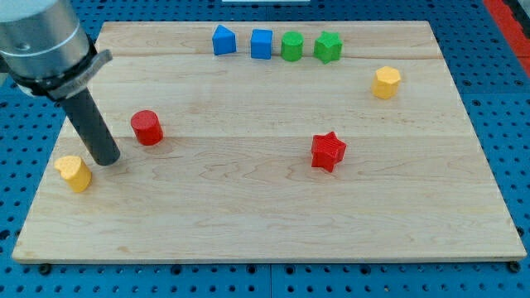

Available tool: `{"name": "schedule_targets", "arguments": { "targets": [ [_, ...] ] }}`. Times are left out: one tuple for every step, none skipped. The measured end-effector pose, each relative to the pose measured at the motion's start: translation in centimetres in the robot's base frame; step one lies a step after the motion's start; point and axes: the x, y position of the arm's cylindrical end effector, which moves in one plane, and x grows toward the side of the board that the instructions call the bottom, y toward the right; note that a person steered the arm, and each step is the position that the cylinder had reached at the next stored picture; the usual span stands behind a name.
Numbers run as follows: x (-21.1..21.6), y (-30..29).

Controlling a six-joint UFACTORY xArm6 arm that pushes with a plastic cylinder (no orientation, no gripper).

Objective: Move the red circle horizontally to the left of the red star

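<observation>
The red circle (147, 127) is a short red cylinder standing on the wooden board at the view's left. The red star (328, 151) lies right of the board's centre, a little lower in the view than the circle. My tip (107, 159) rests on the board just left of and below the red circle, with a small gap between them. A yellow heart-shaped block (74, 172) lies just left of and below my tip.
Along the board's top edge stand a blue triangular block (223, 40), a blue cube (262, 43), a green cylinder (291, 45) and a green star-like block (328, 47). A yellow hexagon (386, 83) sits at the upper right. The board (265, 223) lies on a blue pegboard.
</observation>
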Motion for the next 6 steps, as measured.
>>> {"name": "schedule_targets", "arguments": {
  "targets": [
    [-4.5,-0.2],
    [-6.9,1.4],
    [-5.6,3.5],
    [-4.2,6.2],
    [-2.4,6.4],
    [-2.1,4.3]
  ]
}}
